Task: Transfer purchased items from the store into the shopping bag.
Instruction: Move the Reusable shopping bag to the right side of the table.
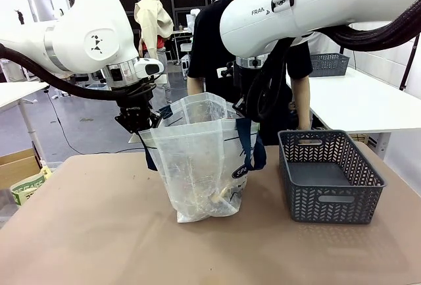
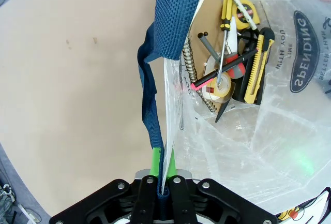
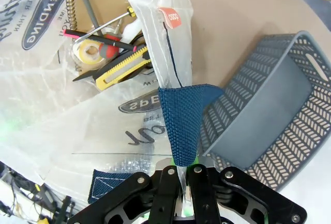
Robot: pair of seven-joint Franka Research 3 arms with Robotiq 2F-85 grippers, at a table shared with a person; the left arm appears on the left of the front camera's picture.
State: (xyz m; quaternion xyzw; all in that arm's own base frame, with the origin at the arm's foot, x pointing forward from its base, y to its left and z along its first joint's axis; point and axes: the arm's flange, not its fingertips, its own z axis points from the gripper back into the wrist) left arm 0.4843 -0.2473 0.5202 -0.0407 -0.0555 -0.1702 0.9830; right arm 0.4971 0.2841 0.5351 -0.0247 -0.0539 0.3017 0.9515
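The shopping bag (image 1: pixel 197 160) stood upright near the middle of the counter (image 1: pixel 99 239), its whitish plastic see-through and its mouth stretched open between the two arms. At its bottom lay the purchased items (image 2: pixel 232 63) in a loose heap, touching one another: a tan spiral-bound pad (image 2: pixel 209 14) against one wall, a yellow-and-black utility knife (image 2: pixel 257 66), a roll of tape (image 2: pixel 220 85), and a black pen (image 2: pixel 222 69) with a pink end lying across the tape. An oval navy logo (image 2: pixel 304 53) was printed on the bag's side. The left claw (image 2: pixel 163 180) was clamped fully closed on the bag's rim at the robot's left, its green pads (image 2: pixel 154 159) pinching the plastic edge together with a navy strap (image 2: pixel 150 105) that looped up past it. The right claw (image 3: pixel 181 169) was likewise closed tight on the opposite rim, gripping the plastic and the other navy handle (image 3: pixel 181 120), which folded over just above its fingers. The basket (image 1: pixel 329 180), dark grey with lattice sides and a handle slot, sat on the counter just beside the bag on the robot's right, apart from it in the front view. Behind the bag, at the far side of the counter, stood a person (image 1: pixel 210 41) in a black shirt.
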